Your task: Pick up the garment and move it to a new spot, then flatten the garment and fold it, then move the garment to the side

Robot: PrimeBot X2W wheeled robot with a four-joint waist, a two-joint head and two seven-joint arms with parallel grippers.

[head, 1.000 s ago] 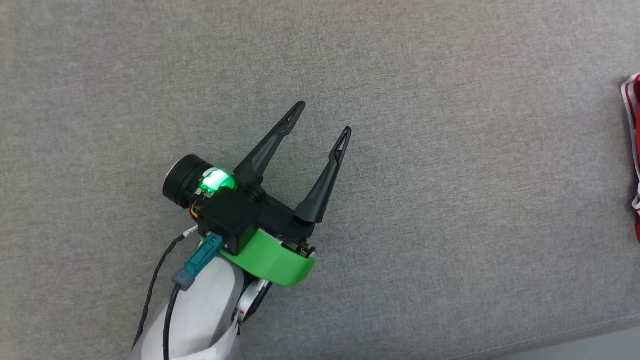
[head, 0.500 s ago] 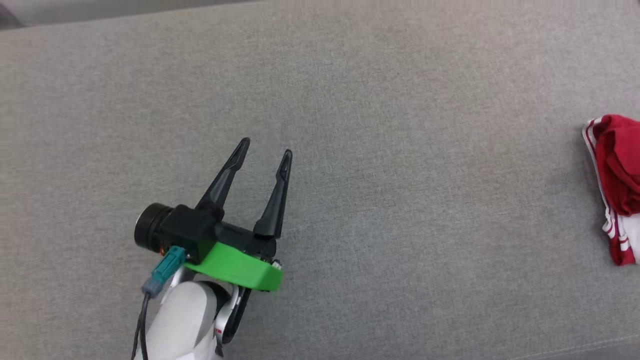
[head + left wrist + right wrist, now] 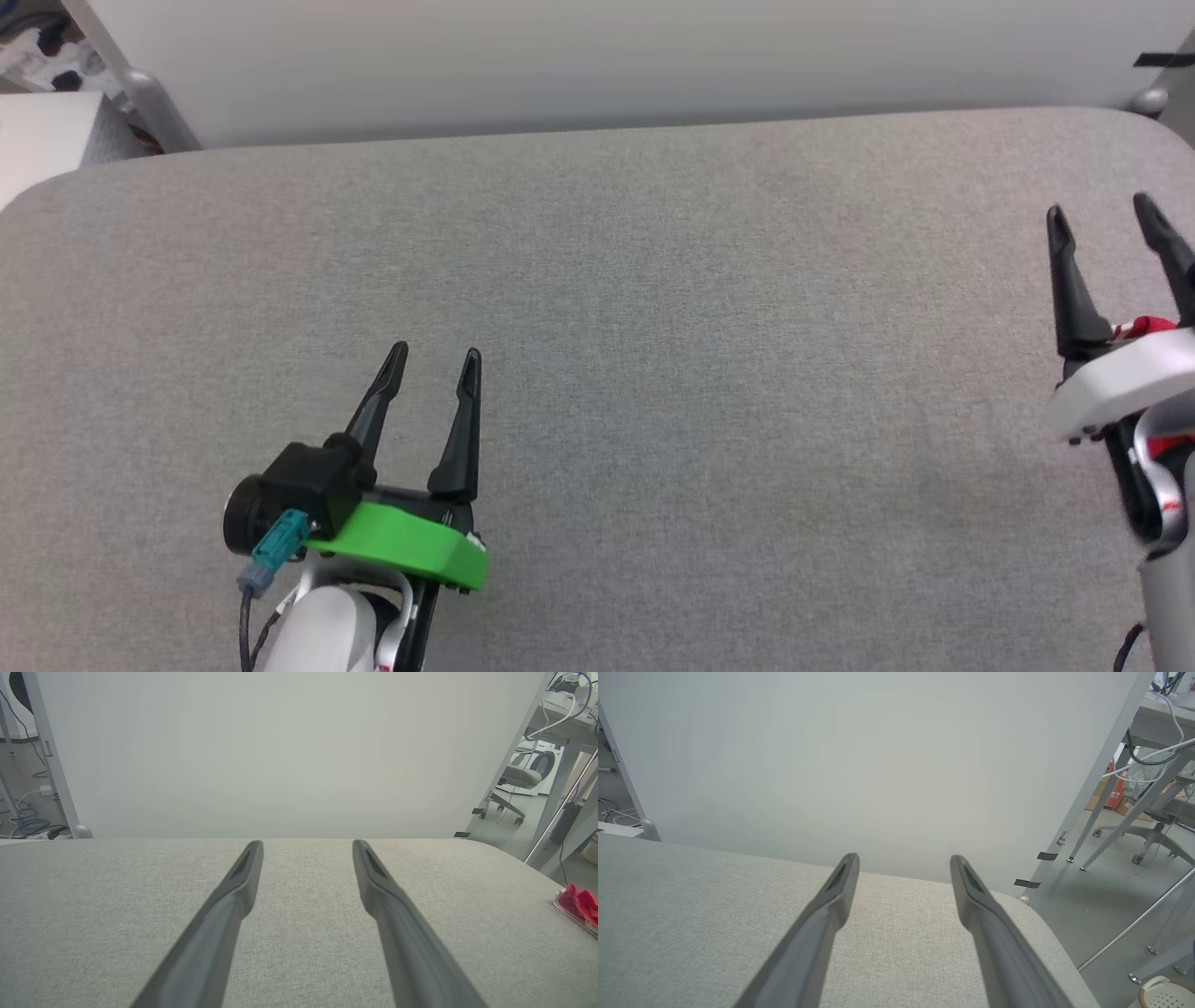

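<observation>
The garment [image 3: 577, 902] is a bunched red heap with white striped trim at the table's right edge in the left wrist view. In the head view only a red-and-white scrap of the garment [image 3: 1145, 327] peeks out behind my right gripper's pale ring. My right gripper [image 3: 1098, 207] is open and empty at the far right, above that scrap. In its own view the right gripper [image 3: 903, 857] points at the table's far right corner. My left gripper [image 3: 435, 353] is open and empty at the lower left, far from the garment, and its fingers [image 3: 233, 896] hover well above bare cloth.
The grey fabric-covered table [image 3: 700, 280] stretches between both arms. A white panel [image 3: 607, 56] stands behind its far edge. Past the right end are metal desk legs [image 3: 1106, 788], cables and an office chair [image 3: 518, 777].
The head camera has swung up and back, bringing the far edge, the white panel and my right gripper into view. My left gripper's fingers now point straighter up the view. Both grippers stay open.
</observation>
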